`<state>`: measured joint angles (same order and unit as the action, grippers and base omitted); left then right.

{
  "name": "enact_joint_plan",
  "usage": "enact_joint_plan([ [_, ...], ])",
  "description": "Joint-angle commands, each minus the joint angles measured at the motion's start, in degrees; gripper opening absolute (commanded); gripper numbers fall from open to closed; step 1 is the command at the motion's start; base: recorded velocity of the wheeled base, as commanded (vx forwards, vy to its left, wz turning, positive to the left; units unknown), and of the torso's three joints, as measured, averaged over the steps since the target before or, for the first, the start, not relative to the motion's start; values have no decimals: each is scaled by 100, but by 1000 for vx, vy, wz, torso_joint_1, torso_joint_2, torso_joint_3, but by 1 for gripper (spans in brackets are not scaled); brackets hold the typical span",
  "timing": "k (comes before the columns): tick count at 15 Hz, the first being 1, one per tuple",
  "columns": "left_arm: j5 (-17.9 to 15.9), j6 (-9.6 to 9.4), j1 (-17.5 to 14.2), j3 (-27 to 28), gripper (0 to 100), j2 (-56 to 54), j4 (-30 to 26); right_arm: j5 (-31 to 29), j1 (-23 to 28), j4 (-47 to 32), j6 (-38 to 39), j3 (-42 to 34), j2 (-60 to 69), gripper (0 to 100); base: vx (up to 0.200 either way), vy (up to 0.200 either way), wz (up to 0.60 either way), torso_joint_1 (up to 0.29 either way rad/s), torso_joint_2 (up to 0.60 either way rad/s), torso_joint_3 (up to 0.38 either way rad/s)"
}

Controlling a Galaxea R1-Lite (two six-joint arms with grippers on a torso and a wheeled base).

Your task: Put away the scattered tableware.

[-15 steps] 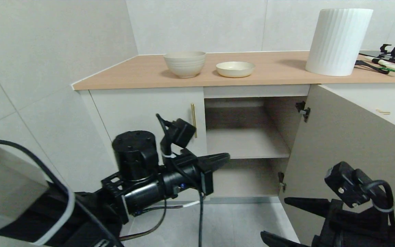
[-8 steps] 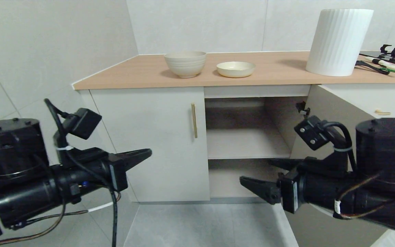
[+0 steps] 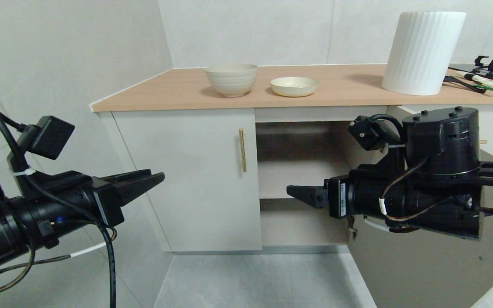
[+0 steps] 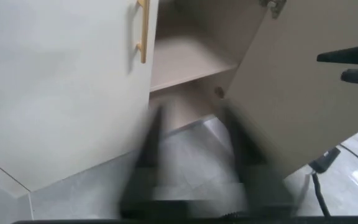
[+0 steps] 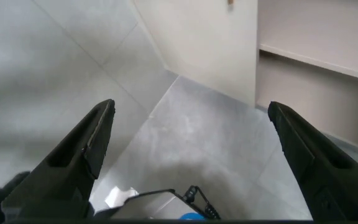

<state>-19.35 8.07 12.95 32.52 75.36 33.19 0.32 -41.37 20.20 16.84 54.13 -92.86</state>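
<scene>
Plainly, the bowl and the shallow dish are sitting on the countertop, above and beyond both arms, which are hanging empty with fingers apart, the right gripper seemingly nearer, below the dish, the left gripper off to the bowl's left.

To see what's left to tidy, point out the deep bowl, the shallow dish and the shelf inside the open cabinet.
deep bowl (image 3: 231, 80): head view, on its ribbed outer wall.
shallow dish (image 3: 294, 86): head view, on its inner surface.
cabinet shelf (image 3: 306, 179): head view, on the bare top of the shelf board.
</scene>
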Motion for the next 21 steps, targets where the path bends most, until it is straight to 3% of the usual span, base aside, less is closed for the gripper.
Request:
enact_joint_plan([
  [1,1,10,-29,35,100,93,3,-5,33,-7,4,10,-31,100,0,0,0,0,0,0],
  [9,10,10,-178,61,100,119,12,-23,24,-113,4,19,-84,100,0,0,0,0,0,0],
  [18,1,10,-258,114,100,128,-6,-23,7,-113,-5,-7,-92,100,200,0,0,3,2,2],
  [21,10,-7,-258,105,100,154,20,-23,7,-122,4,-7,-110,100,0,0,0,0,0,0],
])
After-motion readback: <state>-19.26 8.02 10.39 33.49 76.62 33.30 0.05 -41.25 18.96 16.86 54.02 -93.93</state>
